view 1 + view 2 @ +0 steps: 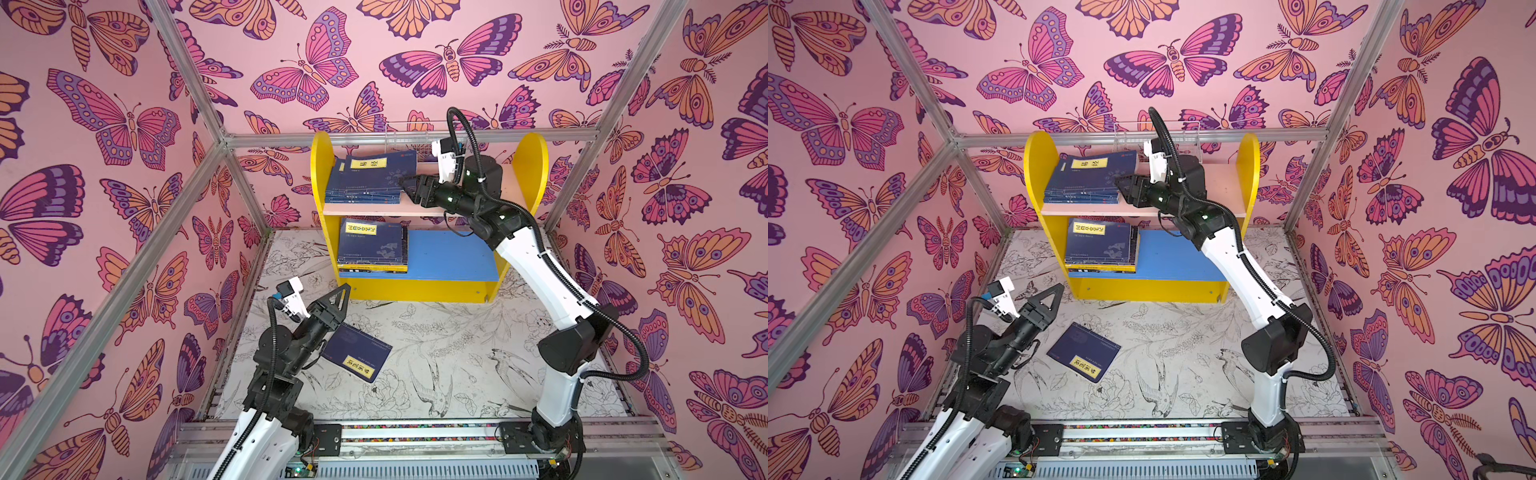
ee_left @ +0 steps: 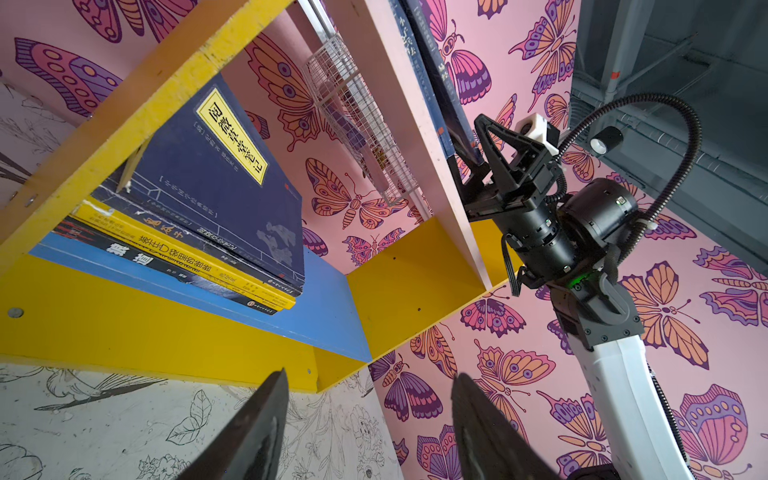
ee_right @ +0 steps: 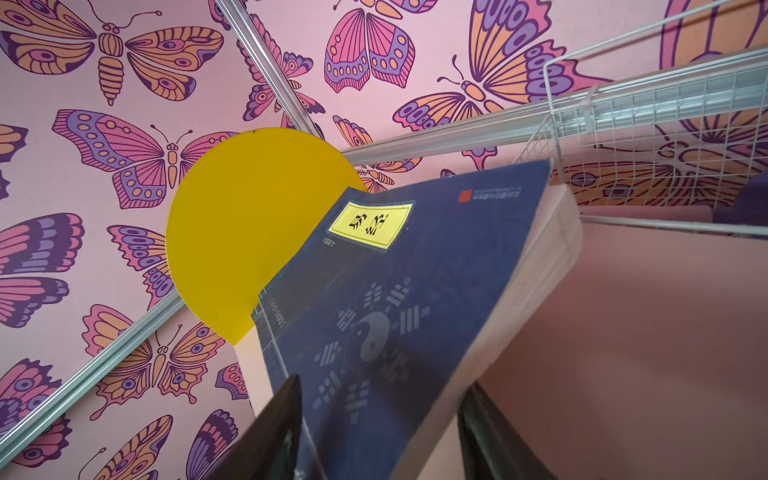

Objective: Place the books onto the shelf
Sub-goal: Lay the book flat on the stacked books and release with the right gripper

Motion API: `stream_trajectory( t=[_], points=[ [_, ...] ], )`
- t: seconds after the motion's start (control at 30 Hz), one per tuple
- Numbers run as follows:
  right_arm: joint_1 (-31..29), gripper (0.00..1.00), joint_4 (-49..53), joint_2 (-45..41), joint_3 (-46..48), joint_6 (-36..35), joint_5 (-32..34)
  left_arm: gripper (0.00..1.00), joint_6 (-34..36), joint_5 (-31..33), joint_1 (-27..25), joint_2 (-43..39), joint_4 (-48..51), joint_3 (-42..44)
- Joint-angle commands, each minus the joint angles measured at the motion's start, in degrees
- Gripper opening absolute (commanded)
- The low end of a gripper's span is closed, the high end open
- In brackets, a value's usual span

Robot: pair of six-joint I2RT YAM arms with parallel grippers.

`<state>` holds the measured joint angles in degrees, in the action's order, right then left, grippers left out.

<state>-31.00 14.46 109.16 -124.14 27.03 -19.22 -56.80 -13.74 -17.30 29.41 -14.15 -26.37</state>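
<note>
While the right tool [image 1: 409,189] stands parted at the navy paperbacks on the shelf's pink board [image 1: 415,210], one thin, floppy, slick navy paperback [image 1: 358,352] lies beside the open left tool [image 1: 338,297] — pinch its edge.

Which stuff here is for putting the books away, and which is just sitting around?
For the job:
- shelf
- top stack of books
- bottom stack of books
- book on the floor
- right gripper, open, at the top stack
- left gripper, open, empty

Just there:
- wire basket behind the shelf
</note>
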Motion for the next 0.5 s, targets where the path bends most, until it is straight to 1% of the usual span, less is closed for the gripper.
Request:
stream_trajectory(
  t=[0.0, 0.1, 0.2, 0.3, 0.47],
  points=[
    [-0.76, 0.56, 2.03, 3.25, -4.41, -0.57, -1.66, 0.64, -0.49, -1.03, -0.11, 0.03, -2.55, 1.12],
    [-1.87, 0.56, 4.57, 6.44, -8.88, -1.18, -2.52, 0.64, -0.57, -0.94, -0.13, -0.22, -2.55, 1.28],
    [-3.35, 0.57, 8.04, 9.01, -13.03, -3.18, -1.82, 0.64, -0.51, -0.85, -0.13, -0.32, -2.55, 1.46],
    [-4.6, 0.6, 11.35, 10.01, -14.78, -5.23, 2.0, 0.64, -0.43, -0.94, -0.13, -0.4, -2.55, 1.45],
    [-6.14, 0.65, 13.47, 9.07, -13.97, -6.31, 11.32, 0.64, -0.75, -0.85, -0.18, -0.59, -2.55, 2.0]
  ],
)
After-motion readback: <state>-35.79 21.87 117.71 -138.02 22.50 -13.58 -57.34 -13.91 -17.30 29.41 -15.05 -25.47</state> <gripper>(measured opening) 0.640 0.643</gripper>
